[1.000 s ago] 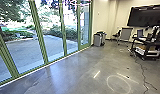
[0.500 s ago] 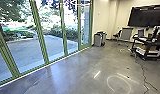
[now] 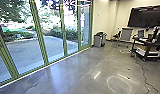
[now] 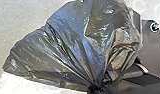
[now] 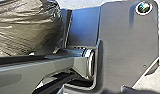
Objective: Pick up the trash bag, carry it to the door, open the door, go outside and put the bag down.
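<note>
Evidently the pick-up is done: trash bag (image 4: 71, 47) off the floor, its dark plastic pleated tight where the left jaws clamp it. Right jaws: cannot tell their state. I judge the carry under way indoors, with opening the door, going outside and setting down left.

Smooth grey floor (image 3: 71, 72), glossy, with streaks of light and a pale ring of glare. Green-framed glass panels (image 3: 40, 32) line the left (which one opens, I cannot tell). Farther off, a grey bin (image 3: 98, 40), a loaded black cart (image 3: 146, 50), a wall screen (image 3: 146, 16); beyond the glass, paved yard (image 3: 23, 50).
</note>
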### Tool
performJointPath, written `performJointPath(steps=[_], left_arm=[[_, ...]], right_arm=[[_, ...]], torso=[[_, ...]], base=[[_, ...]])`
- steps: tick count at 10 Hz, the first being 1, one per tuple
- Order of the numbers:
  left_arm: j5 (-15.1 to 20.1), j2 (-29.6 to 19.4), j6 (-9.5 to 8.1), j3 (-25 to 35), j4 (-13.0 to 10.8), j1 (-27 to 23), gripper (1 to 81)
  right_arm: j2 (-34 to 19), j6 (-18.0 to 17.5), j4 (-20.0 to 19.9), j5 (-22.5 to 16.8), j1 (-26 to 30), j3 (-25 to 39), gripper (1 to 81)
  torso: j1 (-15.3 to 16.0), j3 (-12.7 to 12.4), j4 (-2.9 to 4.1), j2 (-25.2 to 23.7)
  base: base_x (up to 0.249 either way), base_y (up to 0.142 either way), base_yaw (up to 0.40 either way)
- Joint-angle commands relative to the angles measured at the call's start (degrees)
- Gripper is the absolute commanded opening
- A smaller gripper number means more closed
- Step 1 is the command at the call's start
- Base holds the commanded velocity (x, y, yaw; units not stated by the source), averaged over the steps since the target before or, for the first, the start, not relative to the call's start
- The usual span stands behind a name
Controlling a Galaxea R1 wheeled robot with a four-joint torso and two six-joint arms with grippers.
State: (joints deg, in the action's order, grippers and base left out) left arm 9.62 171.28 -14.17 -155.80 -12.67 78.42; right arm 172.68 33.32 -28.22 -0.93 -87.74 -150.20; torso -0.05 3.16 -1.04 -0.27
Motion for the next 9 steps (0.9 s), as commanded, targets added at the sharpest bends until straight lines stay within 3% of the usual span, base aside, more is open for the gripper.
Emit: performJointPath(steps=[1,9], left_arm=[[3.0,-0.2,0.19,-0.1,-0.3,-4.4,1.0],[3.0,-0.1,0.19,-0.1,-0.3,-4.4,1.0]], right_arm=[[0.3,0.2,0.4,-3.8,3.1,0.4,81.1],[0.3,0.2,0.4,-3.8,3.0,0.0,81.1]], torso=[[0.1,0.0,0.00,0.0],[0.1,0.0,0.00,0.0]], base=[[0.124,0.000,0.000],[0.133,0.000,0.000]])
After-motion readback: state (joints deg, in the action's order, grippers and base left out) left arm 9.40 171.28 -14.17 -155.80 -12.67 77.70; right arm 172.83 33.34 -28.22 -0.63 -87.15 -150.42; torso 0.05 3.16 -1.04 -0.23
